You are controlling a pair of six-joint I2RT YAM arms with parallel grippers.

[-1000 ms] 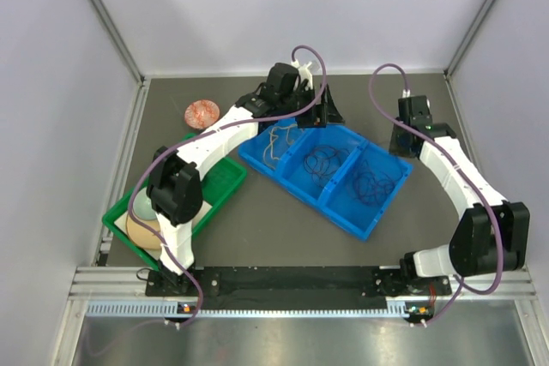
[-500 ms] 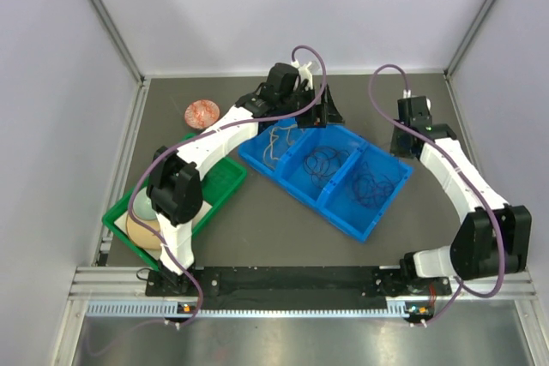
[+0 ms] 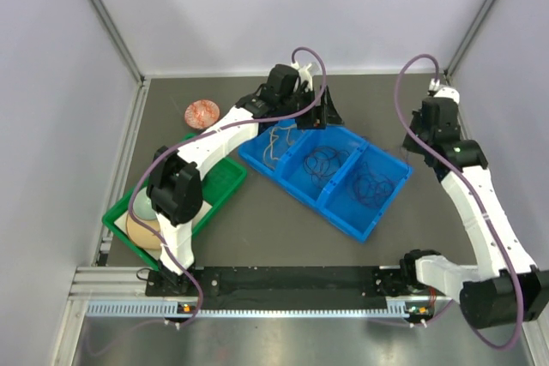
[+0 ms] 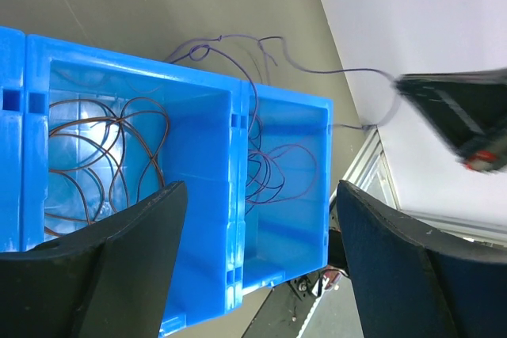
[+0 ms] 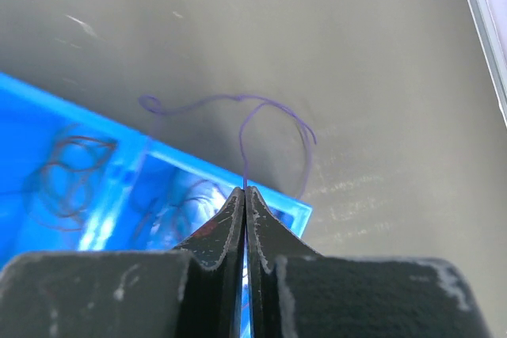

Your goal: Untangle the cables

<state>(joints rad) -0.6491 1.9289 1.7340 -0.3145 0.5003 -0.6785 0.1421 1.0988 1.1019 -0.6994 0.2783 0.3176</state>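
A blue three-compartment bin [image 3: 343, 212] lies mid-table with thin cables coiled in each compartment. My right gripper [image 5: 245, 190] is shut on a thin purple cable [image 5: 269, 105] that loops over the dark mat beyond the bin's right end; it hangs raised at the right of the table [image 3: 429, 130]. In the left wrist view the purple cable [image 4: 317, 69] runs from the bin's far side toward the right gripper, and brown cables [image 4: 103, 148] and purple coils [image 4: 273, 172] lie in the compartments. My left gripper [image 4: 261, 267] is open and empty above the bin's back-left end [image 3: 322, 113].
A green tray [image 3: 225, 179] holding round objects sits front left. A round orange-red and white bowl-like object lies on the mat at the back left. Grey walls close the back and sides; an aluminium rail runs along the near edge.
My right gripper has lifted and swung right and back, away from the bin's right end, drawing the purple cable with it. The left arm has stayed put.
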